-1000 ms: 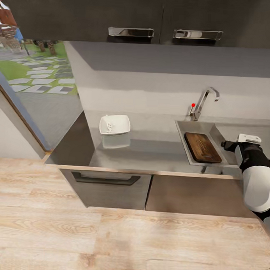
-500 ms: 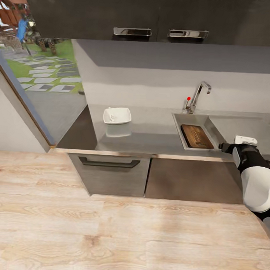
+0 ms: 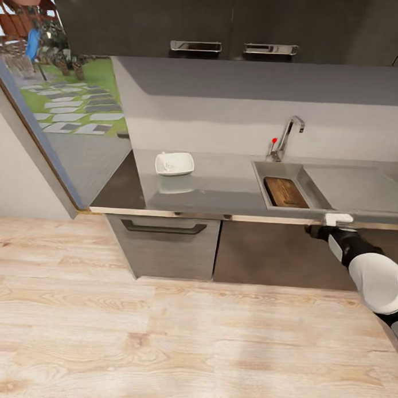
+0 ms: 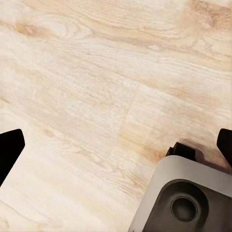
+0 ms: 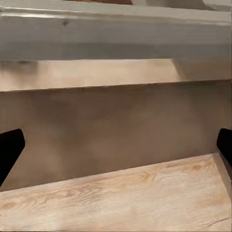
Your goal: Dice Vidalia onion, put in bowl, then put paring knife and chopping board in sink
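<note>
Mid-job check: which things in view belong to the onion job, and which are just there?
Job things:
- dark-brown wooden chopping board, lying in the stainless-steel sink
- white square bowl holding white bits
- grey glossy countertop

Just there:
- curved chrome tap
- dark upper cabinets
- pale wooden floor

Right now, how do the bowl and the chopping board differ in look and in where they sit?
The bowl is white and square, while the chopping board is dark-brown wood and rectangular. The bowl stands on the open countertop; the board lies down inside the sink basin. The bowl looks somewhat smaller than the board. Both sit apart from the right gripper, which hangs in front of the counter edge.
</note>
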Tool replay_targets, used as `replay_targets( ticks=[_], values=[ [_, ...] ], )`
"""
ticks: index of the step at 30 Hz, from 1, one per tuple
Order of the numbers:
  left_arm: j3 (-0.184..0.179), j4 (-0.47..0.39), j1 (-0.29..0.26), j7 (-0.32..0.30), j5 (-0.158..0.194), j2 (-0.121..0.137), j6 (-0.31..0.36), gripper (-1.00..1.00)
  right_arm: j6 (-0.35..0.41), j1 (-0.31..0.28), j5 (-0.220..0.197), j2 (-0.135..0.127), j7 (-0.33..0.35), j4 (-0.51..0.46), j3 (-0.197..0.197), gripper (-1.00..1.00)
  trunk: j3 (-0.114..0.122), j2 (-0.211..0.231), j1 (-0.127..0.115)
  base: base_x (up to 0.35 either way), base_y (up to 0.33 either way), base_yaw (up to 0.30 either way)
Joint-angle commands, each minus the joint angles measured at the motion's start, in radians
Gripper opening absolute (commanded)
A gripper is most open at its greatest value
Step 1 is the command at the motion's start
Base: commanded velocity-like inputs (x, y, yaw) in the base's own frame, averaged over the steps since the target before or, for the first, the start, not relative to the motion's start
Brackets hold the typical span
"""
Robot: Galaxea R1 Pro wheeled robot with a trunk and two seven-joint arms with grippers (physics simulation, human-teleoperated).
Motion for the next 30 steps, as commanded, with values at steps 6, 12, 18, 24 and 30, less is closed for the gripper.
replay_targets(
  ticks=[6,12,18,24,30],
  values=[
    [0.005,0.004,-0.002,-0.001,0.000,0.000,-0.007,1.00,-0.136,0.080,0.022,-0.015,0.006,0.118,-0.009,1.00,-0.001,-0.001,0.000,-0.002,0.000,0.000],
    [0.005,0.004,-0.002,-0.002,0.000,0.000,-0.009,1.00,-0.279,0.278,0.021,0.002,0.005,0.149,-0.007,1.00,-0.001,-0.001,0.000,0.000,0.000,0.000],
    [0.003,0.001,-0.002,-0.007,-0.003,0.006,-0.011,1.00,-0.492,0.525,0.021,0.099,-0.008,0.155,-0.007,1.00,-0.001,-0.001,0.000,0.000,0.000,0.000],
    [0.003,-0.014,-0.002,-0.009,-0.006,0.001,-0.011,1.00,-0.646,0.690,0.021,0.205,-0.048,0.155,-0.007,1.00,-0.001,-0.001,0.000,0.000,0.000,0.000],
    [0.003,-0.106,-0.002,-0.008,-0.012,-0.012,-0.010,1.00,-0.755,0.815,0.022,0.311,-0.095,0.155,-0.007,1.00,-0.001,-0.001,0.000,0.000,-0.009,0.000]
  ],
)
